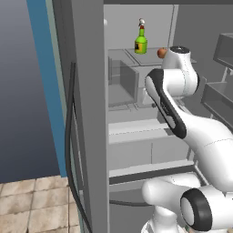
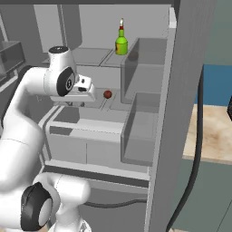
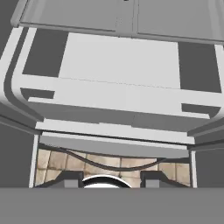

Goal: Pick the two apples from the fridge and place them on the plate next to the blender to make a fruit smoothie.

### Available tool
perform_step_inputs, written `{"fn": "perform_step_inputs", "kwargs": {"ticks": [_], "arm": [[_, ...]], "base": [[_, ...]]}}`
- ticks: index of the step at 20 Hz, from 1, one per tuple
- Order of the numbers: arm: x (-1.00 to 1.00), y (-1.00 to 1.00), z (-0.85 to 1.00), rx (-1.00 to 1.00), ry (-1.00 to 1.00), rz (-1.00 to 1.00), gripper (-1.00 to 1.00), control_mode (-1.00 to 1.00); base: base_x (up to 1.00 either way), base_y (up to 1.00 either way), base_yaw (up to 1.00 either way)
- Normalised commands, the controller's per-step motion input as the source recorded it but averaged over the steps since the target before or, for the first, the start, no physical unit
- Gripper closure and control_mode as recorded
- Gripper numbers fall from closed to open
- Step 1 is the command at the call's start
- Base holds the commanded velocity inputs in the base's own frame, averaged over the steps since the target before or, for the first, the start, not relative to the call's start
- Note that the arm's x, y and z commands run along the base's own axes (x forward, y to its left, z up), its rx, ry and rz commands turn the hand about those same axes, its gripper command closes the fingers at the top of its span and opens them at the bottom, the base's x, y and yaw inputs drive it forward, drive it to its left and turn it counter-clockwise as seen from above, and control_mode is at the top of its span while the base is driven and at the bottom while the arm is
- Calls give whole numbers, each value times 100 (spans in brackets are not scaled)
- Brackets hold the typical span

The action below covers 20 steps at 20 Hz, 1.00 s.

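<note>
The grey fridge (image 1: 88, 113) (image 2: 181, 90) stands open with my arm reaching inside. One reddish-brown apple (image 1: 161, 53) lies on the upper shelf to the right of the bottle, and appears dimly through a translucent bin wall (image 2: 132, 56). The other apple (image 2: 107, 94) rests on the middle shelf. My gripper (image 2: 72, 102) (image 3: 111, 180) hangs to that apple's left, apart from it and pointing down over the lower shelves and drawers (image 3: 118, 65). It is open, with nothing between its fingertips (image 3: 72, 179). The plate and the blender are out of view.
A green bottle (image 1: 141, 41) (image 2: 121, 43) stands at the back of the upper shelf. Translucent bins (image 2: 140, 122) flank the shelves on the right. A dark curved handle (image 1: 69, 136) runs down the fridge's edge. Tiled floor (image 1: 32, 205) lies below.
</note>
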Motion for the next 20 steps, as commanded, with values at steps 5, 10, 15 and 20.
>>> {"fn": "perform_step_inputs", "kwargs": {"ticks": [5,10,15,20], "arm": [[4,0,0,3,-8,-1,-100,-100],[53,6,-23,13,-12,-11,-100,-100],[65,11,-18,7,-14,-13,-100,-100],[81,7,-19,0,-5,-5,-100,-100]], "base": [[0,0,0],[0,0,0],[0,0,0],[0,0,0]]}}
